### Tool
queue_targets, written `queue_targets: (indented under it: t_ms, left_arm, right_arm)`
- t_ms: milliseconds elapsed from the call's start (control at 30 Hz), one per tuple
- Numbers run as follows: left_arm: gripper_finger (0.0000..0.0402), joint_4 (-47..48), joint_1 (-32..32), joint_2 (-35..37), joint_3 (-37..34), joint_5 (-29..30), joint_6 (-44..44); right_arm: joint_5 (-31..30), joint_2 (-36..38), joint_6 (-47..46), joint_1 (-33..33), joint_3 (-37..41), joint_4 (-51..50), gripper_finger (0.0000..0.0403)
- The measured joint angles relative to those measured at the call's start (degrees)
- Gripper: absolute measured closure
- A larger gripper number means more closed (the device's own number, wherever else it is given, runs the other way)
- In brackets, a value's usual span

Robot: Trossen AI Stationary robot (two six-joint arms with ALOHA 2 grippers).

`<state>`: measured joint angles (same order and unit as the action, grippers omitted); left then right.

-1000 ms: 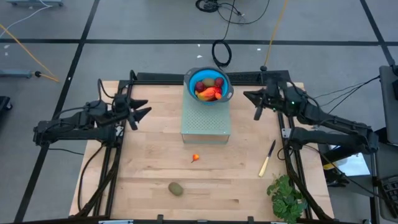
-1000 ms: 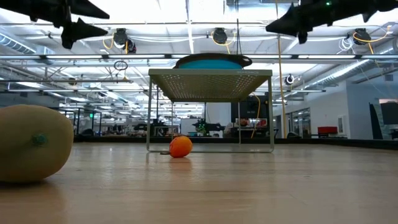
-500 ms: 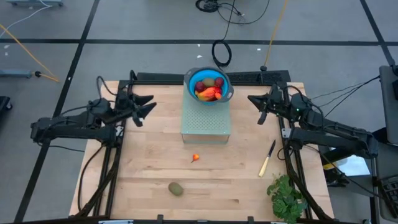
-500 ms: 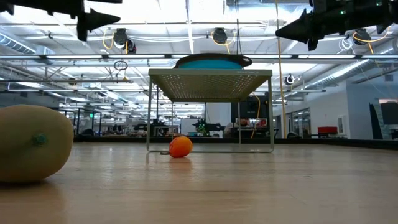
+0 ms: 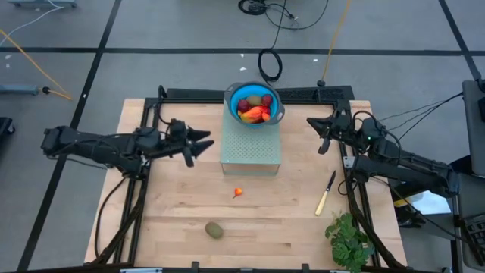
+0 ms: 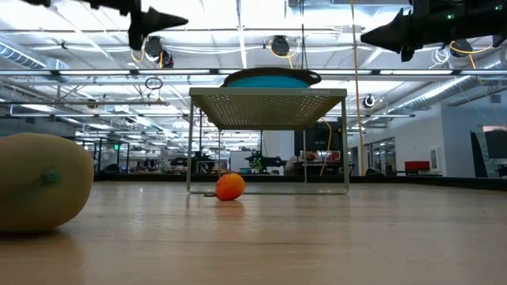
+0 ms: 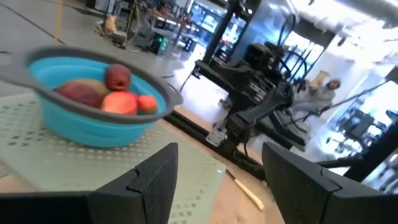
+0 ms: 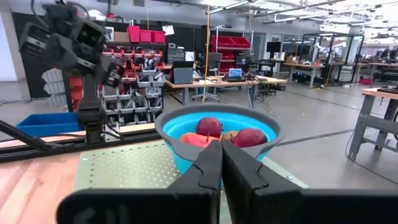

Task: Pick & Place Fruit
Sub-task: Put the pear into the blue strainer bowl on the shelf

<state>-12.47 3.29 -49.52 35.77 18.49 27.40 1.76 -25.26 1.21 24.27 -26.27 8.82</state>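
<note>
Two dark, jointed arms with pointed black fingers (image 7: pixel 155 180) and trailing cables.

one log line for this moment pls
left gripper: open, empty, beside stand | right gripper: shut, empty | bowl: on stand, holds fruit | orange piece, green oval: on table

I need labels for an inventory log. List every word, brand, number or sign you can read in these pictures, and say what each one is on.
No text can be read in any view.
Blue bowl, perforated stand and wooden table: no markings show.
Yellow-handled knife: no brand shows.
Red bins on the shelves behind the table: a white tag hangs nearby, too small to read.
Screens on the desks in the room: too blurred to read.
</note>
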Motion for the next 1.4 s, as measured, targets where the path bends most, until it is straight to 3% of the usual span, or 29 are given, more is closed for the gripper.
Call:
queue_targets:
  t_ms: [267,500,767,1067,1233,1400]
  left_arm:
    - [0.0167,14.52,8.84,-10.33,13.74,11.25,1.99]
    - [0.0167,27.27,14.73,-19.27,24.52,13.02,14.03]
    - [0.0167,42.53,18.24,-30.55,36.5,7.63,30.67]
    - [0.0167,56.89,18.24,-43.57,48.53,2.57,28.62]
    - [0.0167,57.22,17.2,-46.88,49.42,-2.42,30.86]
    - [0.0167,57.46,15.58,-49.06,49.42,-3.53,34.4]
  right_arm:
    - [-0.1,0.38,1.0,0.0,0.51,0.0,0.0399]
    - [-0.13,0.38,2.63,0.0,0.51,0.0,0.0399]
    - [-0.15,0.38,2.93,0.0,0.51,0.0,0.0399]
    - [-0.15,0.38,2.93,0.02,0.51,-0.02,0.0399]
    - [-0.15,0.38,2.91,0.0,0.51,-0.02,0.0399]
    - [-0.13,0.38,2.93,0.02,0.51,-0.02,0.0399]
